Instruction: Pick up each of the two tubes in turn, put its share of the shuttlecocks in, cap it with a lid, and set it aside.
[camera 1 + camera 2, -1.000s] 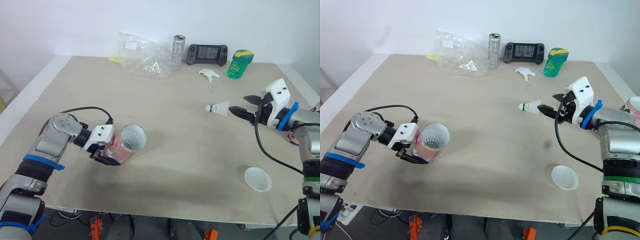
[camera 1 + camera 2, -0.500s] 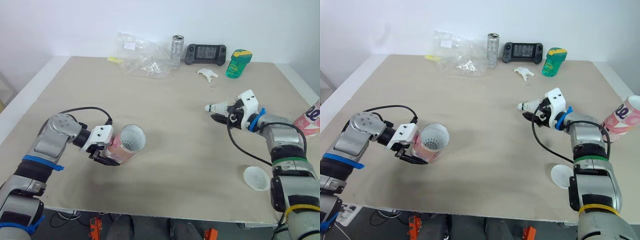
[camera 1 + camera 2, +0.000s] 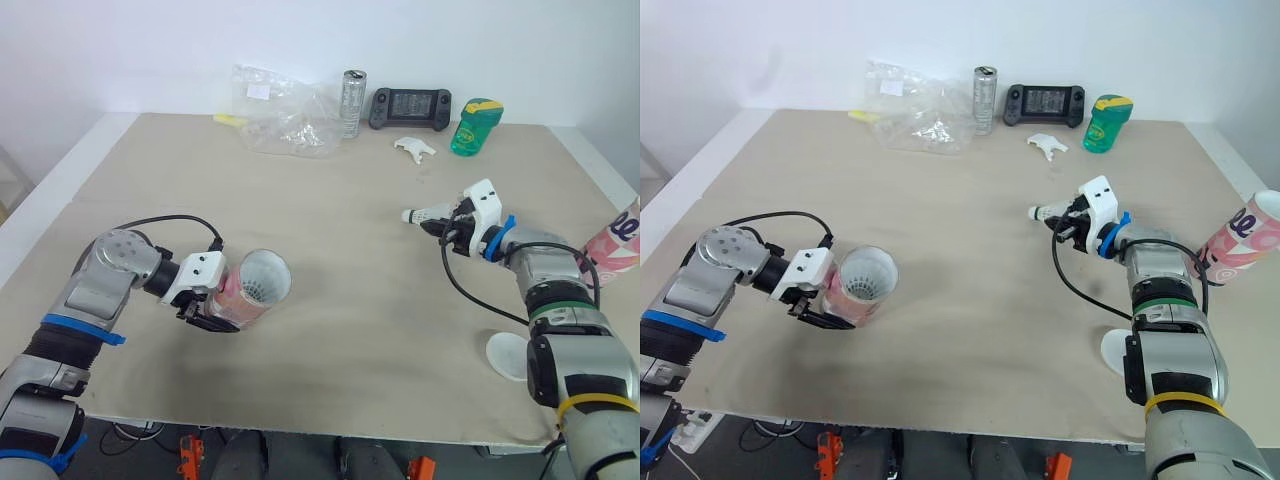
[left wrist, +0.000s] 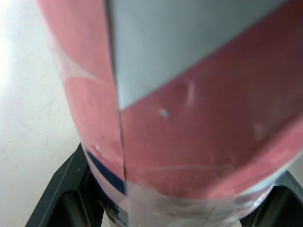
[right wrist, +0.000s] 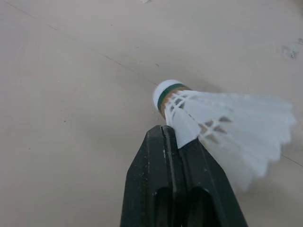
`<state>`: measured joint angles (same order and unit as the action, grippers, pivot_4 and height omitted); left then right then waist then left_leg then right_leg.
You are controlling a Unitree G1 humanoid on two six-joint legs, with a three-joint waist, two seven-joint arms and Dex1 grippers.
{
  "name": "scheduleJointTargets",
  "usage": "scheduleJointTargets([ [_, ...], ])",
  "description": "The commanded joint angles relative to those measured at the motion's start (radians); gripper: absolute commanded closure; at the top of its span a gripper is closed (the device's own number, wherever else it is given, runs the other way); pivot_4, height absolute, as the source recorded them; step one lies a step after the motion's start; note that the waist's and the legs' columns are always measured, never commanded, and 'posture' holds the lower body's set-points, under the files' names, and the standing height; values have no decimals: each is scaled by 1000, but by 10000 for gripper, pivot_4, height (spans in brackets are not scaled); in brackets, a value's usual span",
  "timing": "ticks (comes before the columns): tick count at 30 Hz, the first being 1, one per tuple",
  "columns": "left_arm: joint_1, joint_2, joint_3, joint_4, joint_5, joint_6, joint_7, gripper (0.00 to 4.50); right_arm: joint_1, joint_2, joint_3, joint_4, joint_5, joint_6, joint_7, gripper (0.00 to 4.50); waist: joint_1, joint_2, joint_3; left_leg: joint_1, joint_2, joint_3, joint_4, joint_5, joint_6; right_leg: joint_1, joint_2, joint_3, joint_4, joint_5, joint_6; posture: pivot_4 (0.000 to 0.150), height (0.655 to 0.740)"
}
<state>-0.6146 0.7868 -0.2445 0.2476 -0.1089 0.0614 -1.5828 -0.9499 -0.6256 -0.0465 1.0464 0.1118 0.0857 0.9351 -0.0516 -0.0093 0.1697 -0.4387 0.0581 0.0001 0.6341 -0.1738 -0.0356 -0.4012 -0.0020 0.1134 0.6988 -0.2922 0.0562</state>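
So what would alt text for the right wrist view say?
The right end effector, its two black fingers pressed together, pinches the feathers of a white shuttlecock with a green-banded tip, with a beige table behind it.

Robot arms, as you see them from the head camera. Left arm (image 3: 108, 278): silver-grey shell with a rounded joint cap, a blue band (image 3: 82, 330) lower down, and a black cable (image 3: 170, 219) looping to a white wrist block (image 3: 196, 271). Left gripper (image 3: 228, 302): two black fingers. Right arm (image 3: 565, 352): grey shell ringed, in turn from the wrist, by a blue clip (image 3: 497, 237), a green ring (image 3: 560, 316) and a yellow band (image 3: 590, 405); note its own black lead (image 3: 462, 295) hanging in a loop. Right gripper (image 3: 434, 225): black fingers under a white housing (image 3: 479, 199).
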Motion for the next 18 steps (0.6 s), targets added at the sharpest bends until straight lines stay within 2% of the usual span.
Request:
scheduleJointTargets([
  [1,22,1,-45,0,23,1,-19,15755,26,-42,-20,-189,22,0,41,44671,0,0,0,0,0,0,0,0,0,0,0,0,0,0,0,1500,7236],
  [5,18,-5,-49,5,23,-1,-20,15755,123,-85,-8,-555,77,87,131,44671,2,1,0,0,0,0,0,0,0,0,0,0,0,0,0,1500,7236],
  [9,14,-12,-54,15,26,-7,-22,15755,193,-135,53,-1059,213,244,261,44671,4,4,0,0,0,0,0,0,0,0,0,0,0,-1,1,1500,7236],
  [11,10,-15,-55,21,28,-10,-24,15755,195,-147,99,-1209,248,294,299,44671,5,3,0,0,0,-1,0,0,0,0,0,-1,0,-1,1,1500,7236],
  [14,3,-22,-56,30,33,-15,-26,15755,167,-143,174,-1333,258,320,334,44671,5,2,-1,0,1,-1,1,0,0,1,0,-2,0,-1,2,1500,7236],
  [18,-6,-32,-58,36,35,-15,-25,15755,108,-110,239,-1376,261,318,358,44671,6,2,0,0,0,-1,2,0,0,1,-1,-2,0,-2,4,1500,7236],
])
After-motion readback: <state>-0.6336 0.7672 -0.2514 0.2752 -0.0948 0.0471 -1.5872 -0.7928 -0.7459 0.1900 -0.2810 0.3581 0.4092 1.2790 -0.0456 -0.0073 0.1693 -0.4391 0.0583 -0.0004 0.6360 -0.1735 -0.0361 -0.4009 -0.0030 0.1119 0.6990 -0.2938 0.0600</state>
